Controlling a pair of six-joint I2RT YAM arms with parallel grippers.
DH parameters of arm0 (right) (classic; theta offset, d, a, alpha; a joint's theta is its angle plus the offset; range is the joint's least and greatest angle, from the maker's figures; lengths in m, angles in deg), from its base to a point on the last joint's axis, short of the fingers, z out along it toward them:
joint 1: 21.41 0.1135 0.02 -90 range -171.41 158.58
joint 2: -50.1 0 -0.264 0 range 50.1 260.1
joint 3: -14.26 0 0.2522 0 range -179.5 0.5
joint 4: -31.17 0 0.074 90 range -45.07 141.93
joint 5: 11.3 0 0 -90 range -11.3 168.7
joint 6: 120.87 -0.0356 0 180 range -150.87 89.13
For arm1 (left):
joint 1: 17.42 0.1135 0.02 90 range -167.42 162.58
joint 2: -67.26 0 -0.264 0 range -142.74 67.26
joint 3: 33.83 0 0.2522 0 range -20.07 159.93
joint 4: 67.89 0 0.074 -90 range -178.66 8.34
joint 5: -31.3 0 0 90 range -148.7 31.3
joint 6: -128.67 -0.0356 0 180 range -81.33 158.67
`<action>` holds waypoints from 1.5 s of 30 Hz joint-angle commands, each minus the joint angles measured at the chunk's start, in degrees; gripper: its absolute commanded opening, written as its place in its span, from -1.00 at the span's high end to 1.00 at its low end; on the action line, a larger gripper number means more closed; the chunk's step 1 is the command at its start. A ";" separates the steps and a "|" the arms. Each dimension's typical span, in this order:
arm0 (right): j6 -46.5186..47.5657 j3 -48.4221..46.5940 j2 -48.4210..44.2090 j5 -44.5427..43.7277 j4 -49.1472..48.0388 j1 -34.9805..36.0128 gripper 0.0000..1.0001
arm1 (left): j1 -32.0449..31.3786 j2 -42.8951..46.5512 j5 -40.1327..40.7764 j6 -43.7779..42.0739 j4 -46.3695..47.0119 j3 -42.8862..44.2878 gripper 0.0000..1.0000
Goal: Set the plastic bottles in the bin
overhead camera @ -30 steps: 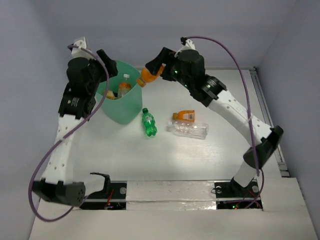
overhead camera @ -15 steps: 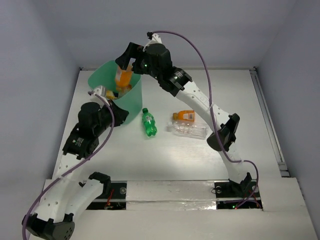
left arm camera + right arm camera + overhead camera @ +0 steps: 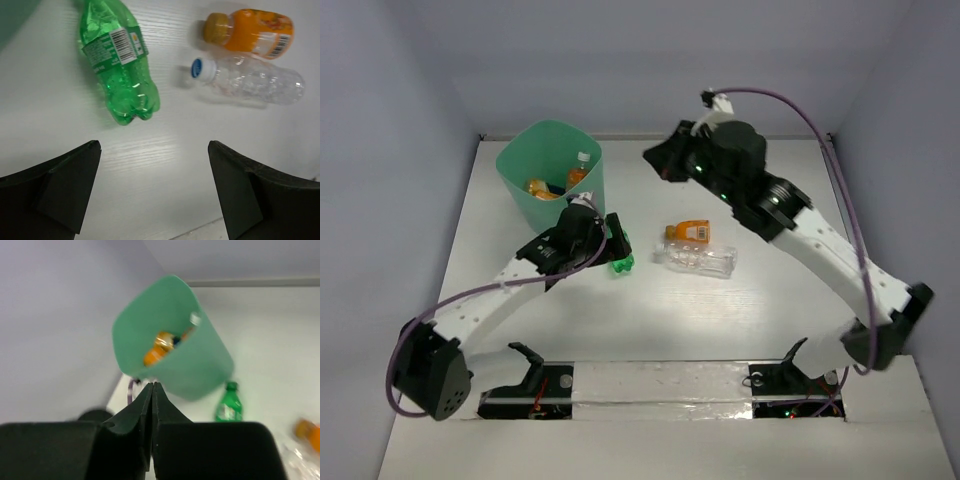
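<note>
The mint-green bin stands at the back left with orange bottles inside it. A green bottle lies on the table beside the bin, mostly hidden under my left gripper in the top view. That gripper hovers open just short of the green bottle's base, holding nothing. An orange bottle and a clear bottle lie side by side to the right. My right gripper is shut and empty, in the air right of the bin.
White table with grey walls at the back and both sides. The left arm's purple cable trails along it near the table's left side. The right arm arches over the right half of the table.
The right arm pulled back from over the bin without its orange bottle, and its jaws shut. The left arm swung from beside the bin to above the green bottle, and its jaws opened.
</note>
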 commanded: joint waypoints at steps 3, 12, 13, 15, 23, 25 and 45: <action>2.47 25.91 -18.89 -2.16 -1.17 -1.59 0.85 | -0.32 -7.02 7.03 0.36 3.40 3.95 -0.77; -3.33 54.67 -38.80 -2.51 4.01 -5.45 -0.66 | -0.32 -19.50 10.20 -0.17 5.94 9.13 -0.83; -3.42 55.39 -38.98 -2.07 5.50 -6.24 -0.72 | -0.32 -21.42 10.20 -0.17 6.38 9.31 -0.84; -1.93 56.36 -37.85 -0.32 6.12 -8.17 -0.79 | -0.32 -23.54 10.29 -0.26 6.48 10.28 -0.84; 10.01 48.47 -26.51 0.56 14.21 -14.15 -0.99 | -0.32 -31.54 11.87 -0.26 7.70 12.74 -0.76; 12.21 46.18 -21.88 1.27 15.43 -14.78 -0.99 | -0.32 -32.16 11.87 -0.26 8.06 12.92 -0.63; 27.69 30.52 3.99 5.66 19.93 -15.30 -0.99 | -7.09 -3.96 6.59 0.01 -0.01 12.99 0.30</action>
